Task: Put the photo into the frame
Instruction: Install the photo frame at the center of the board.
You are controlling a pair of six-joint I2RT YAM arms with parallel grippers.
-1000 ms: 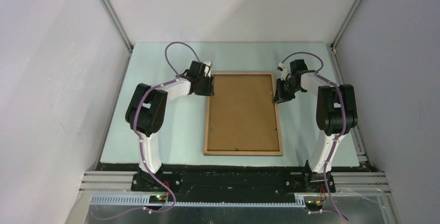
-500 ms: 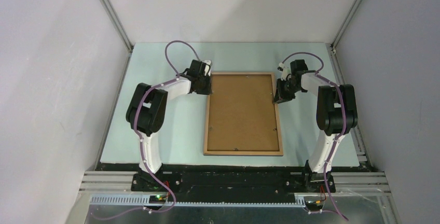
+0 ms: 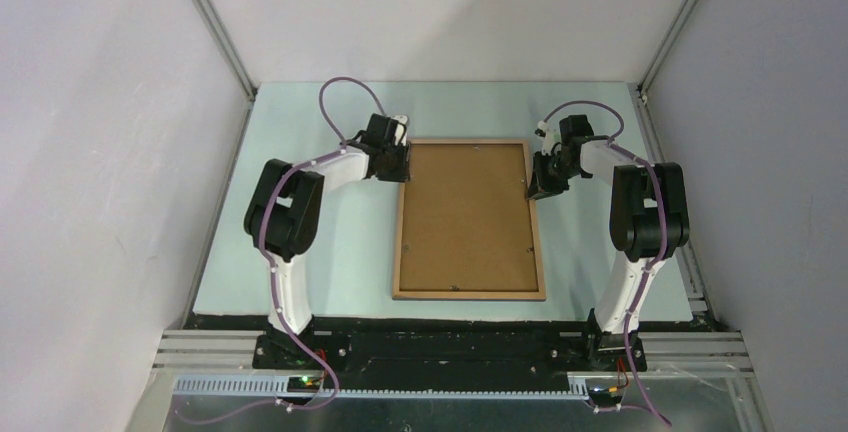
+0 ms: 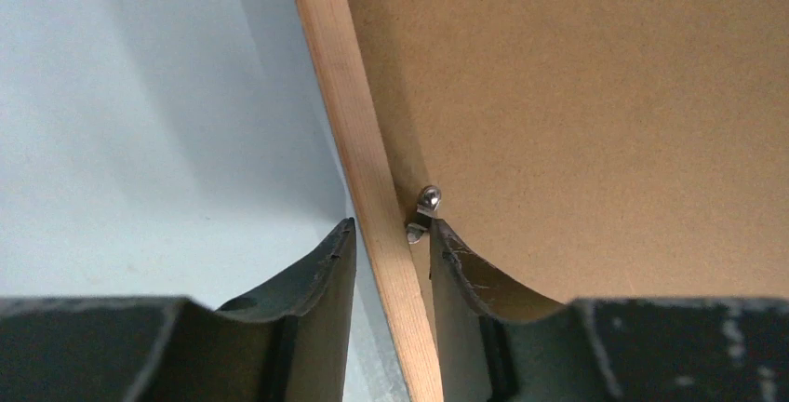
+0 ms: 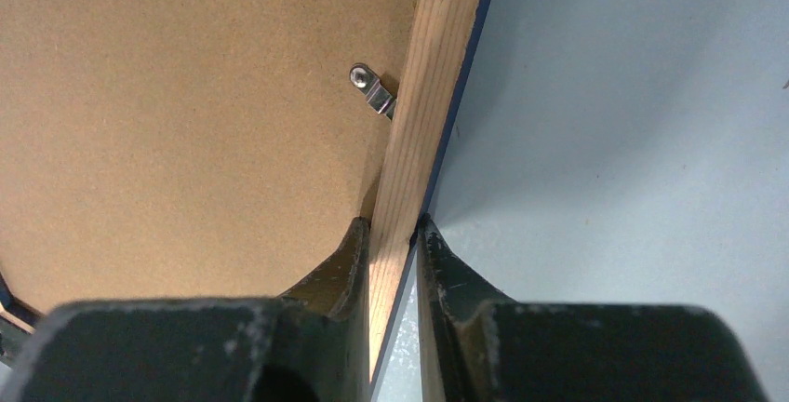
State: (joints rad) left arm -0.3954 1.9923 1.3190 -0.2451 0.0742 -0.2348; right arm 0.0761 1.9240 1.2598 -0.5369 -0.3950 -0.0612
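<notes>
The left hand (image 4: pixel 391 230) has its two dark fingers (image 4: pixel 326 272) on either side of the left rail of the frame (image 4: pixel 344 95), near the far corner. The outer finger is against the rail's outside edge. The inner finger touches a small silver clip (image 4: pixel 425 205) fixed where the rail meets the brown backing board (image 4: pixel 605 95). I cannot tell whether these fingers are pressing or only resting close.

The right hand (image 5: pixel 395 230) is clamped on the frame's right rail (image 5: pixel 447 48), one finger on the board side and one on the outside, both touching the wood. Just beyond it, a second silver clip (image 5: pixel 372 90) lies turned over the edge of the board. A thin dark blue strip runs along the rail's outer face.

From above, the frame (image 3: pixel 470 295) lies flat, back side up, in the middle of the pale blue-green worktop (image 3: pixel 330 252), long sides running away from the arm bases. The backing board (image 3: pixel 468 217) fills it. The left hand (image 3: pixel 395 164) and right hand (image 3: pixel 545 177) meet it at opposite long sides, towards the far end.

Purple cables (image 3: pixel 335 92) loop over both arms. Plain grey walls (image 3: pixel 100 152) enclose the worktop on three sides.
</notes>
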